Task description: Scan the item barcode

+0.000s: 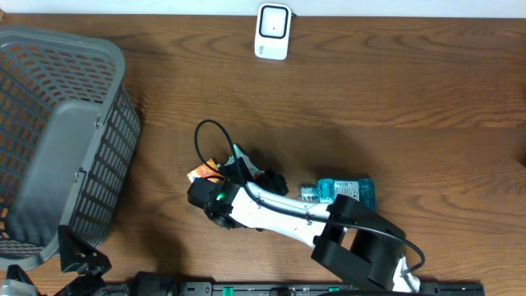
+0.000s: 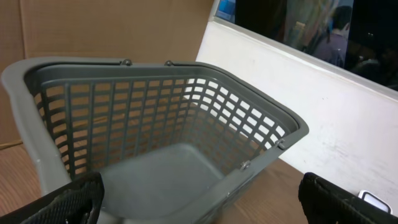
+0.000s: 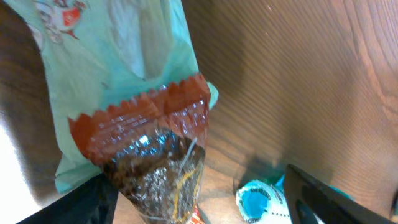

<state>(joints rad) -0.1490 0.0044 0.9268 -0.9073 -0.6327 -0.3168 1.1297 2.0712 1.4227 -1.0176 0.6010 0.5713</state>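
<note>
The right gripper's (image 3: 196, 190) jaws stood wide astride the red-brown snack packet (image 3: 134, 118), one finger clear of it. The packet lay on the table (image 1: 411, 90), left of a blue bottle (image 1: 349, 191). A broad stretch of wood separated it from the white scanner (image 1: 272, 31) at the far edge. The right arm reached low and leftward. The left gripper (image 2: 199, 194) gaped wide, facing the grey basket (image 1: 66, 37).

The tabletop (image 1: 427, 90) is evenly lit from overhead; a soft shadow is cast beside the basket (image 1: 111, 148). The right wrist view is blurred, with glare noted on the packet (image 3: 137, 118).
</note>
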